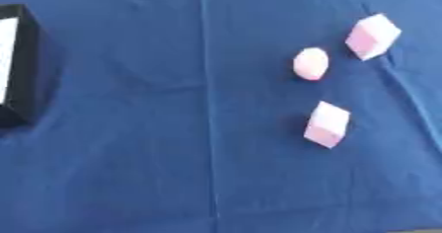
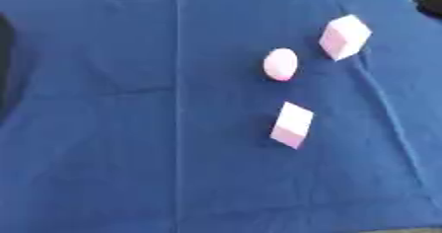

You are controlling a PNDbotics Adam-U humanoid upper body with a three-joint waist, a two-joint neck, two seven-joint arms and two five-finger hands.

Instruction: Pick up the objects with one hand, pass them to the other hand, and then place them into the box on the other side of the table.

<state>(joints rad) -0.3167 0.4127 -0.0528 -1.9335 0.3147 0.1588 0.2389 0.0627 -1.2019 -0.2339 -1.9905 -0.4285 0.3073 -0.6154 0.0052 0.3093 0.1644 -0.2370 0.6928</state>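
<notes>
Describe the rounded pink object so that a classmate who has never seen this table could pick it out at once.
On the blue cloth-covered table, look to the right half, opposite the black box. Three pale pink objects lie there; the rounded pink egg-shaped one sits between two pink angular blocks. It alone has no flat faces or corners.

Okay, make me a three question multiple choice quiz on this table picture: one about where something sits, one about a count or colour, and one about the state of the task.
1. Where is the black box with a white inside?
A. left edge of the blue cloth-covered table
B. right edge
C. table centre

2. How many pale pink foam pieces lie on the cloth?
A. one
B. three
C. five

3. What state are the pink pieces in?
A. all inside the box
B. held in a hand
C. all lying on the cloth, untouched

Answers:
1 A, the box shows at the left border.
2 B: the far pink block, the rounded pink piece and the near pink block.
3 C, no hand shows in either view.
</notes>
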